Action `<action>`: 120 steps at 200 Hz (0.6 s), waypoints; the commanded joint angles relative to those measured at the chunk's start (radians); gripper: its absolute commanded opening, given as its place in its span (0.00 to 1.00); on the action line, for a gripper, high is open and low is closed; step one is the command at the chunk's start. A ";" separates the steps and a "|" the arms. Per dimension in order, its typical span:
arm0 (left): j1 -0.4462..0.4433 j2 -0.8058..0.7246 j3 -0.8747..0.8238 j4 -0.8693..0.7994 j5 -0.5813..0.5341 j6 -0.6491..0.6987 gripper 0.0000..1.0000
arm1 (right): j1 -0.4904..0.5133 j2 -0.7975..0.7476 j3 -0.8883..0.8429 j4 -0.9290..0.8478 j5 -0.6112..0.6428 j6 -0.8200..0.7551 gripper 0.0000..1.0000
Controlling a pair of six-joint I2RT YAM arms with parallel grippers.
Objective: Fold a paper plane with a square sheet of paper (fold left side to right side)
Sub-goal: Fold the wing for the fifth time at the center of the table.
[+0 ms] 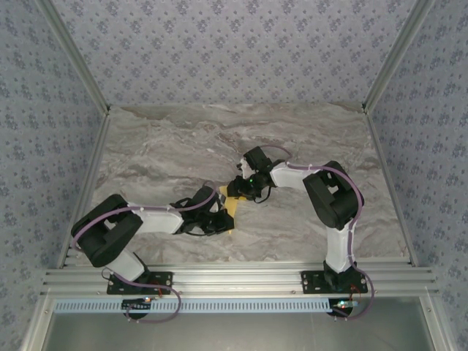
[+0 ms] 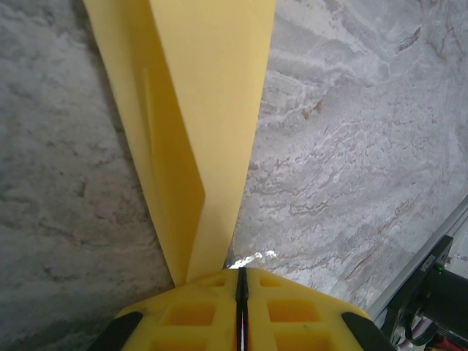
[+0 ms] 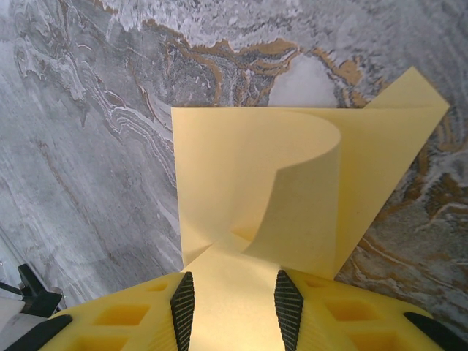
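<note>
1. The paper sheet [image 1: 231,207] sits between the two sets of jaws, on the table [image 1: 183,146].
2. Left gripper [image 2: 241,281]: jaws clenched. The sheet's narrow end runs under the left finger, beside the seam, so it doesn't look pinched. The sheet's long axis points straight ahead of the jaws and widens going away.
3. Right gripper [image 3: 235,292]: jaws part-way apart with paper filling the gap between the pads [image 3: 183,307]. Can't tell if they are squeezing it.
4. Ahead of the right jaws, one flap arches up and curls over toward the right-hand pad side. It is not flattened yet.
5. Both arms are at the sheet, neither clearly nearer.
6. Left arm is low with the forearm stretched inward. Right arm has the elbow bent and the wrist doubled back toward the left jaws.
</note>
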 commanded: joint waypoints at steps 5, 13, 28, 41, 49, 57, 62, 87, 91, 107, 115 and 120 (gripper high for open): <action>-0.009 -0.018 -0.034 -0.043 0.002 -0.003 0.09 | -0.007 0.078 -0.023 -0.138 0.104 -0.018 0.41; -0.012 -0.020 -0.041 -0.041 0.001 -0.007 0.09 | -0.007 0.079 -0.023 -0.138 0.103 -0.018 0.41; -0.022 -0.031 -0.053 -0.035 0.003 -0.014 0.09 | -0.007 0.080 -0.021 -0.139 0.104 -0.017 0.41; -0.037 -0.038 -0.059 -0.036 0.003 -0.020 0.09 | -0.007 0.081 -0.020 -0.142 0.105 -0.017 0.41; -0.047 -0.041 -0.062 -0.036 0.001 -0.024 0.09 | -0.007 0.081 -0.020 -0.143 0.105 -0.018 0.41; -0.058 -0.046 -0.065 -0.035 -0.001 -0.028 0.09 | -0.007 0.082 -0.019 -0.143 0.106 -0.018 0.41; -0.064 -0.047 -0.067 -0.033 -0.001 -0.031 0.09 | -0.007 0.083 -0.019 -0.144 0.106 -0.018 0.41; -0.084 -0.054 -0.079 -0.013 0.001 -0.049 0.09 | -0.007 0.084 -0.017 -0.147 0.106 -0.017 0.41; -0.086 -0.056 -0.080 -0.010 0.000 -0.052 0.09 | -0.007 0.084 -0.017 -0.147 0.104 -0.017 0.41; -0.084 -0.075 -0.081 -0.011 -0.003 -0.055 0.09 | -0.005 0.083 -0.014 -0.146 0.104 -0.020 0.41; -0.078 -0.091 -0.071 -0.026 -0.006 -0.049 0.09 | -0.005 0.083 -0.015 -0.148 0.103 -0.019 0.41; -0.070 -0.102 -0.064 -0.037 -0.004 -0.045 0.09 | -0.005 0.083 -0.014 -0.150 0.103 -0.019 0.41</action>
